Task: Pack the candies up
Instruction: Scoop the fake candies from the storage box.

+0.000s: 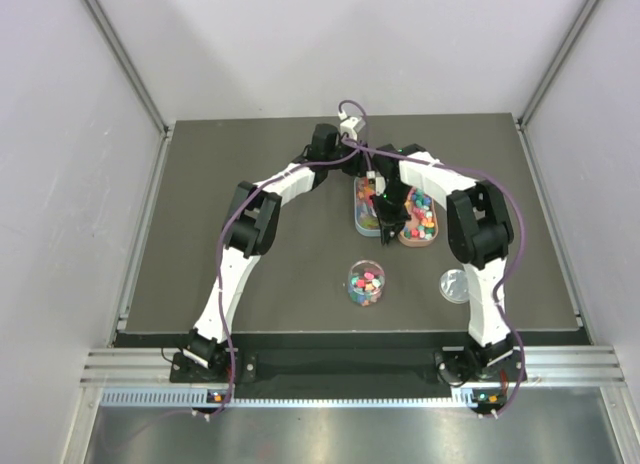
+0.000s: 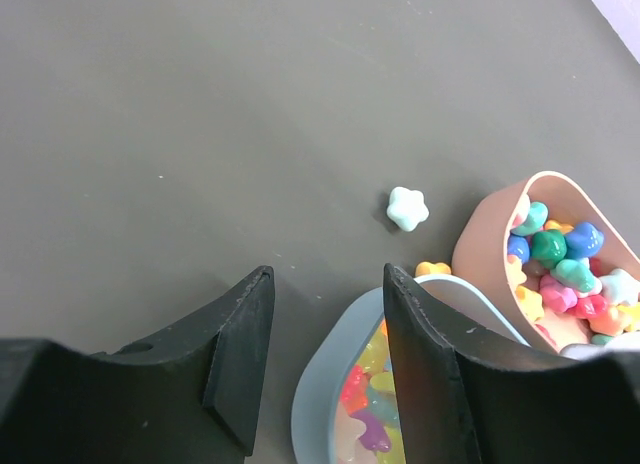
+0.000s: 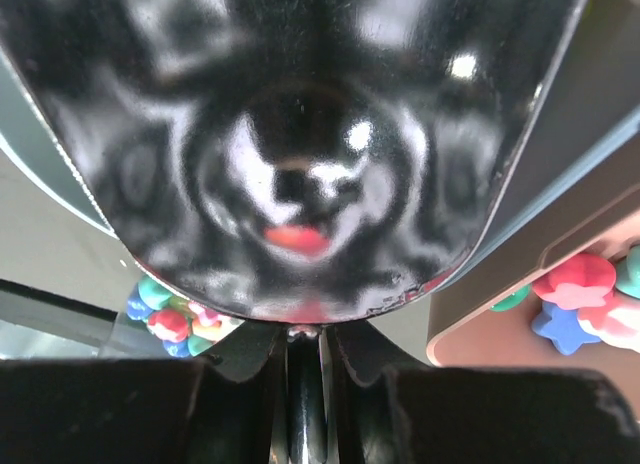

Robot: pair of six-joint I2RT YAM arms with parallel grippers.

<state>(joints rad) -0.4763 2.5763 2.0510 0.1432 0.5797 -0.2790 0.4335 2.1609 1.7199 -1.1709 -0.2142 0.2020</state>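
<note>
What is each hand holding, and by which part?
The right hand pinches the scoop by its handle; the left hand, open, holds nothing.

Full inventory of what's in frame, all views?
table: 1, dark grey, under everything
blue tray: 1, pale blue, far centre
tan tray: 1, tan, right beside blue tray
cup: 1, clear, nearer the arm bases than the trays
lid: 1, clear, right of cup
candies: many, mixed colours, in both trays and cup; two loose by trays
scoop: 1, glossy dark, in right gripper
left gripper: 1, black, open at blue tray's rim
right gripper: 1, black, shut on scoop
</note>
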